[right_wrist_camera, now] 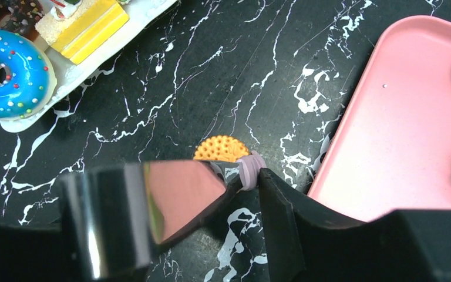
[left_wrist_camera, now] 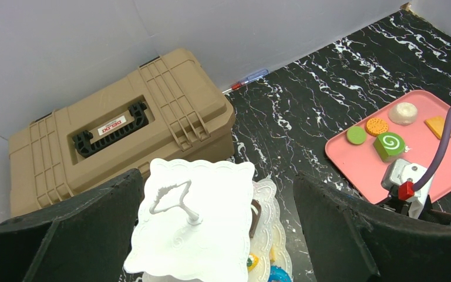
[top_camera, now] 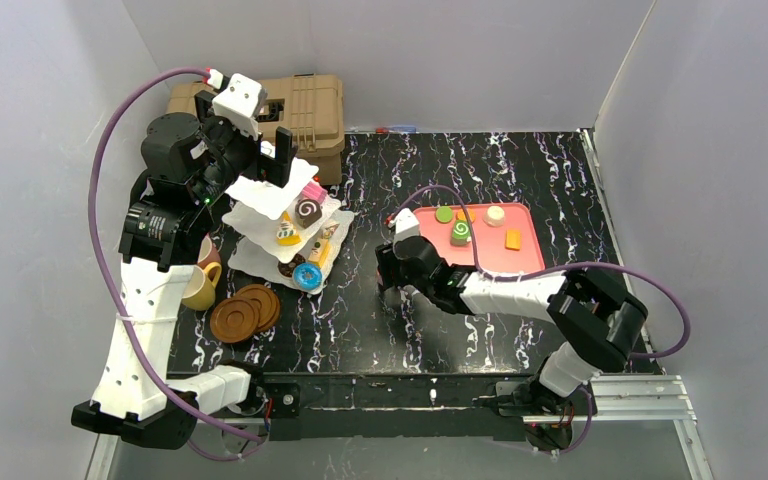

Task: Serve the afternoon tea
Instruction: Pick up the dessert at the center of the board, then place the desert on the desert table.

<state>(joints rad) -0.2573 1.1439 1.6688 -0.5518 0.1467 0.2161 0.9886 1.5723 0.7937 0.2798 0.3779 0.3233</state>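
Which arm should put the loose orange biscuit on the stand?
Right. The right gripper is at the biscuit, between tray and stand; the left gripper hangs open above the stand.

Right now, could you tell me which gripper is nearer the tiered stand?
Left. The left gripper hangs directly above the stand; the right gripper is apart, low beside the pink tray.

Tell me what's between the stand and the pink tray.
An orange biscuit lies on the table there, just past the tip of the right gripper; the right wrist view shows it best.
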